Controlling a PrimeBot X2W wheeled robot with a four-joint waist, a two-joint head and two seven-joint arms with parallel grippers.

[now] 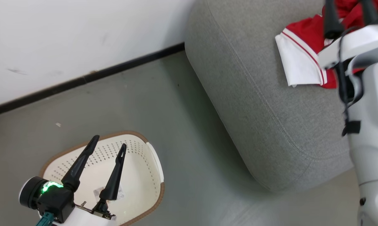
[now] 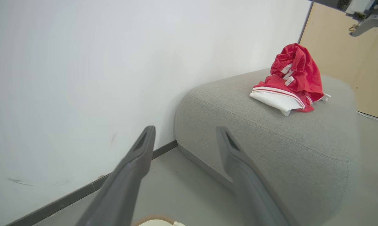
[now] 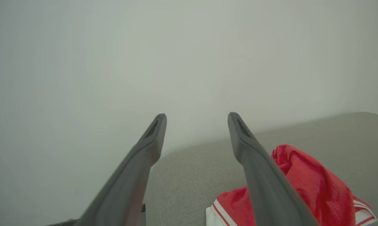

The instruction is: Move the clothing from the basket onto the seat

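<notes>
The clothing (image 1: 302,47) lies on the seat (image 1: 254,94), near its far right part in the head view, well apart from the basket (image 1: 156,185). It is a small red heap with white trim. In the left wrist view a crumpled red piece sits on top of a flatter piece, which has a white panel edged with red stripes. That white panel faces the seat's near edge.

The right hand (image 3: 197,115) hangs over the clothing. Its two dark fingers are spread wide with nothing between them, and in its own wrist view the red heap shows beside and under the right-side finger. From the pictures I cannot tell whether that finger touches the cloth. The pale forearm (image 1: 371,125) runs down the right edge of the head view.

The left hand (image 1: 109,141) is at the lower left, over the basket, its fingers also apart and gripping nothing. A green light glows on its wrist.

The basket stands on the grey floor (image 1: 182,125), beside the seat but not touching it. Its cream inside shows bare, with a sticker (image 1: 113,192) on the bottom. Its brown rim runs round the top.

The seat's left end stands close to the white wall (image 1: 82,37), which has a dark skirting (image 1: 126,64) along its foot. A tan panel (image 2: 342,56) stands beyond the seat.
</notes>
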